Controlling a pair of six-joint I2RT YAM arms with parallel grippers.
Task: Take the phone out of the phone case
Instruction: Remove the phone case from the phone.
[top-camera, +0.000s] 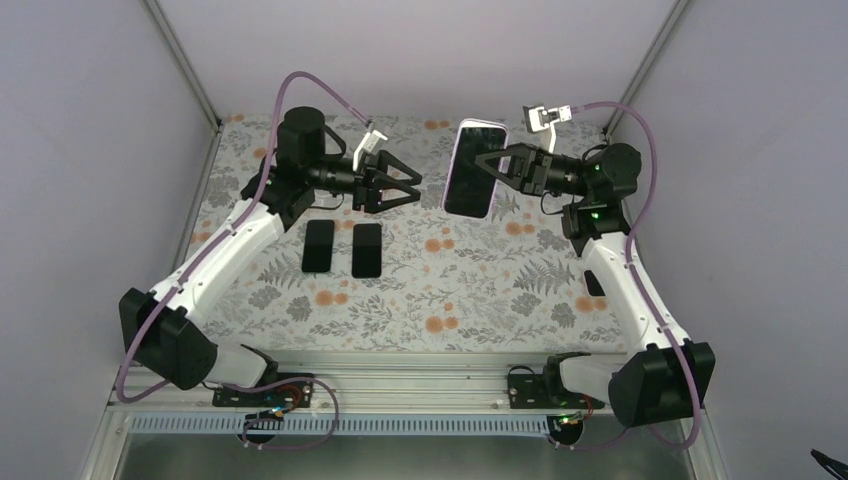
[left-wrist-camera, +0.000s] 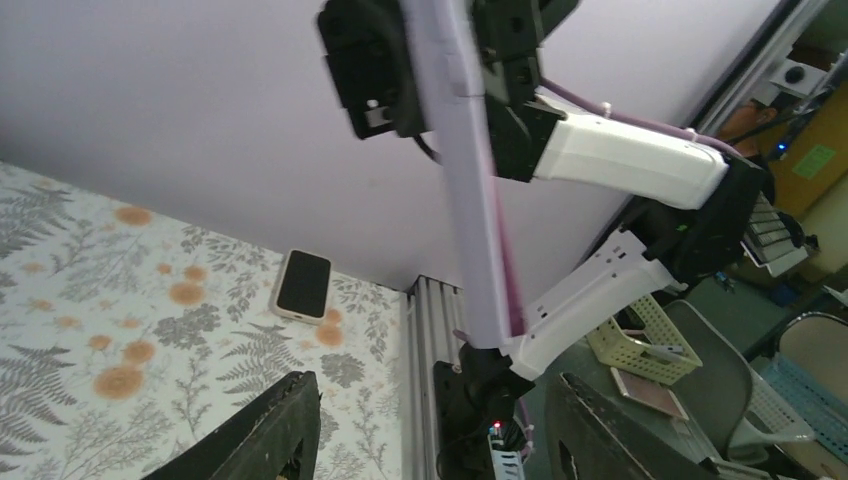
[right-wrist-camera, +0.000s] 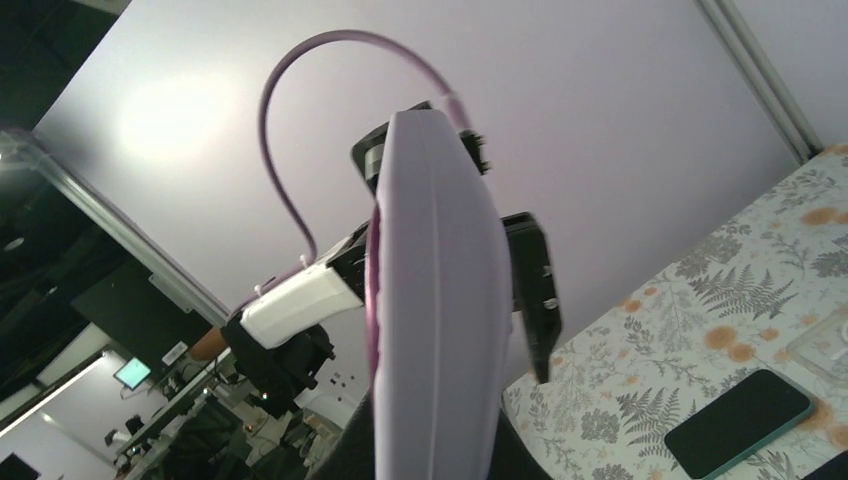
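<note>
Hanging aloft: dark-screened phone (top-camera: 469, 175) (lilac case (top-camera: 481, 125) still on)

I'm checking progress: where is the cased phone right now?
In the top view, the cased phone sits right of centre, held aloft in the right pincer, across from the open left pincer.

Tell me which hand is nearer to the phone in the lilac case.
Right. The right hand grips the cased phone by its edge. The left hand is open, apart from it, to its left.
</note>
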